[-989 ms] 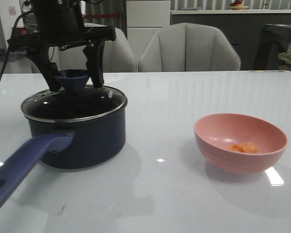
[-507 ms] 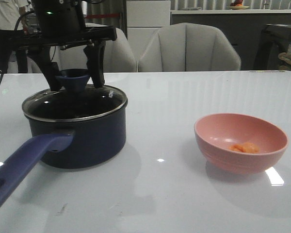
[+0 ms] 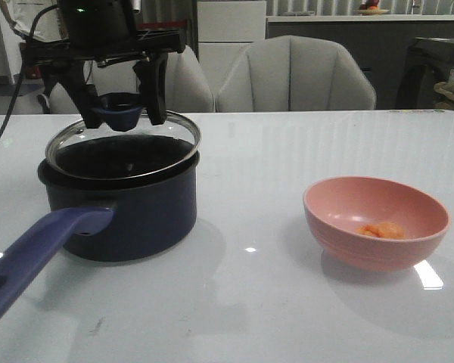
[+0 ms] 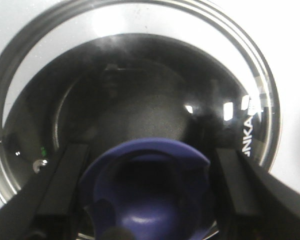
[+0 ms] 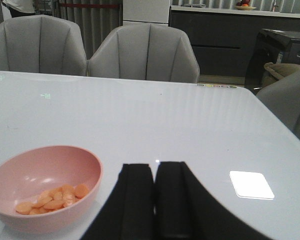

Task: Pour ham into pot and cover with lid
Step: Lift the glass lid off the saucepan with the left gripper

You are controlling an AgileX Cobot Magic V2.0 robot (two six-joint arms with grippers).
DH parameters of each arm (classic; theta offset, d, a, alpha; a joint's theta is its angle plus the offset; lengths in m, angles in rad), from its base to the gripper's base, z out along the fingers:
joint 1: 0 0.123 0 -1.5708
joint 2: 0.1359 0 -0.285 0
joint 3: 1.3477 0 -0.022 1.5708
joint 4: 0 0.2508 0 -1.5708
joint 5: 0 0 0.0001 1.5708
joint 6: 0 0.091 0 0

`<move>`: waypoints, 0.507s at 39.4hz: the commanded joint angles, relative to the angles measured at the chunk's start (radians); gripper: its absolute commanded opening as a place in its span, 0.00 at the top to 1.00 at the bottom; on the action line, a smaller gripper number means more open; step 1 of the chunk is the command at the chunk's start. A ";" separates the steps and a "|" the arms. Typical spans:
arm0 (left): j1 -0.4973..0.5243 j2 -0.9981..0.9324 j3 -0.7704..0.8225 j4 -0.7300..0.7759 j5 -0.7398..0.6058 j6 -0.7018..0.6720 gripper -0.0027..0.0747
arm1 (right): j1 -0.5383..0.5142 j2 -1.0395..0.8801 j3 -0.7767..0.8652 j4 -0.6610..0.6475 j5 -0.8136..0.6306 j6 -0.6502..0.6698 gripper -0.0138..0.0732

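Front view, counts: one pot [image 3: 121, 204], one lid [image 3: 123, 145], one pink bowl [image 3: 375, 221], one small cluster of ham [image 3: 382, 230], two grey chairs [image 3: 295, 74] behind the surface [image 3: 250, 302].
Front view, pot: stands at the left of the surface; its long handle [image 3: 34, 257] runs from the near wall toward the near-left corner, so the long axis lies far-right to near-left.
Front view, lid: raised and tilted, its far-right edge lifted clear of the pot rim and its near-left edge low at the rim; whether that edge touches I cannot tell. Knob [image 3: 119, 116] points up.
Front view, left gripper [image 3: 121, 113]: comes down from above, jaws closed on the knob, one on each side.
Front view, ham: lies in the bottom of the pink bowl, at the right of the surface, well apart from the pot.
Left wrist view, counts: one lid [image 4: 250, 75], one knob [image 4: 147, 190], two fingers [image 4: 60, 190].
Left wrist view, grip: the left gripper [image 4: 147, 195] jaws press the knob from both sides; the pot's black interior shows through the glass, white lettering at the lid's edge.
Right wrist view, counts: one pink bowl [image 5: 55, 165], one ham [image 5: 52, 198] cluster of thin orange slices, three chairs.
Right wrist view, right gripper [image 5: 154, 200]: jaws pressed together, holding nothing, just beside the bowl.
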 commanded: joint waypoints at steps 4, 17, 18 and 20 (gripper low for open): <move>-0.001 -0.072 -0.040 -0.068 0.046 0.081 0.68 | -0.002 -0.021 0.011 -0.009 -0.083 0.001 0.68; 0.099 -0.162 -0.007 -0.063 0.040 0.160 0.68 | -0.002 -0.021 0.011 -0.009 -0.083 0.001 0.68; 0.109 -0.172 0.004 -0.061 0.035 0.169 0.68 | -0.002 -0.021 0.011 -0.009 -0.083 0.001 0.68; 0.133 -0.195 0.025 -0.061 0.028 0.185 0.68 | -0.002 -0.021 0.011 -0.009 -0.083 0.001 0.68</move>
